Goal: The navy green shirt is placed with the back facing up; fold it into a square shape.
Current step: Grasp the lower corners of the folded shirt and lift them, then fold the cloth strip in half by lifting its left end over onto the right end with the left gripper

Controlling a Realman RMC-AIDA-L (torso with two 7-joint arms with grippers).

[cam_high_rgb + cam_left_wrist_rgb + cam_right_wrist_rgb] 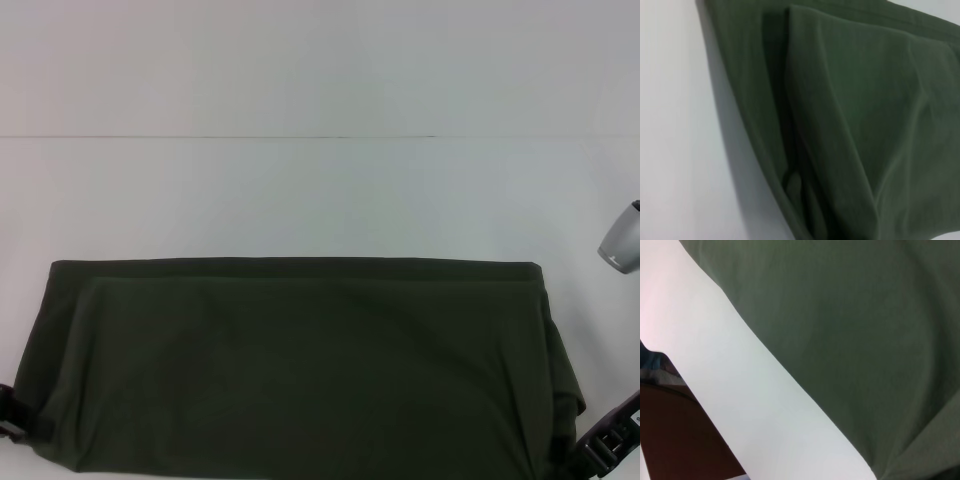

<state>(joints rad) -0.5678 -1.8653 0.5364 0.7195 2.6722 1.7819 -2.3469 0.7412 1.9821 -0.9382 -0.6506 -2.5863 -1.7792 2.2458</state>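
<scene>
Navy green shirt (pixel 300 370) fills lower half of head frame on white tabletop (pixel 300 190), already doubled: top layer's edge sits just short of the far hem. Left tool (pixel 12 420) at lower-left edge, right tool (pixel 605 445) at lower-right corner, both at the shirt's near corners; fingers closed on the cloth. For a clean fold, lift both corners evenly and keep the edges aligned.
</scene>
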